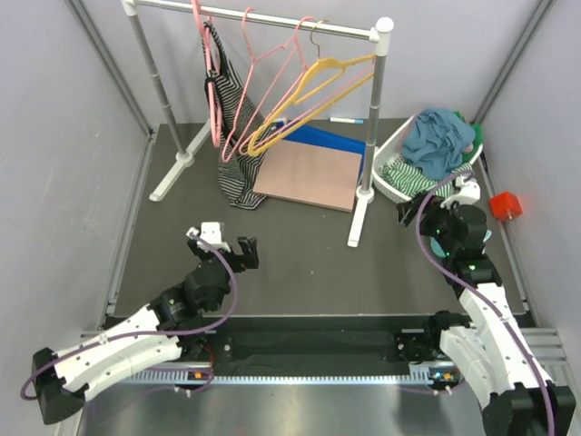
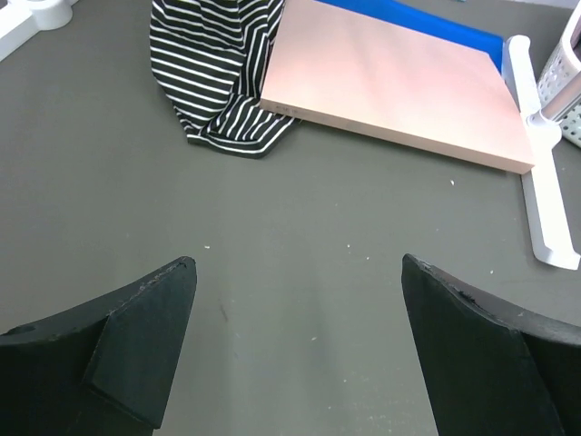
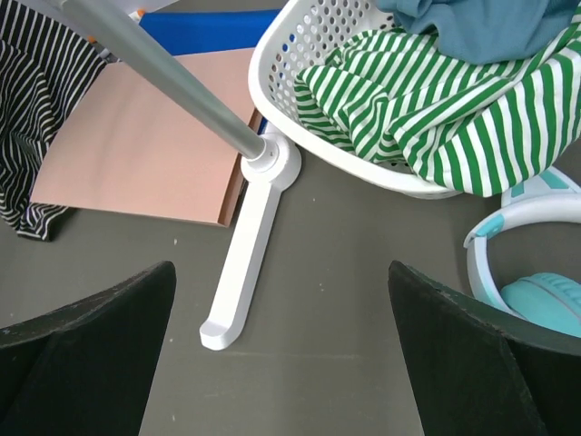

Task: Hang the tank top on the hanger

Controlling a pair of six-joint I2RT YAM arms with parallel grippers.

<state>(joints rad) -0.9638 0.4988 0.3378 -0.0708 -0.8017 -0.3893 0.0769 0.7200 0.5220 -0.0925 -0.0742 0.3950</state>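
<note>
Far right, the white basket (image 1: 385, 156) holds the teal tank top (image 1: 438, 136), heaped over a green-striped garment (image 1: 413, 174). The yellow-orange hanger (image 1: 348, 63) hangs on the rack's rail (image 1: 168, 9), far centre. The left gripper (image 2: 300, 300) and right gripper (image 3: 281, 309) hover near, jaws wide and empty.

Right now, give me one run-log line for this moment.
left gripper open, empty | right gripper open, empty | tank top in basket | hanger on rail, bare

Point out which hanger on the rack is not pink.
The yellow-orange hanger, hanging rightmost on the rail; the other hangers are thin and pink.
</note>
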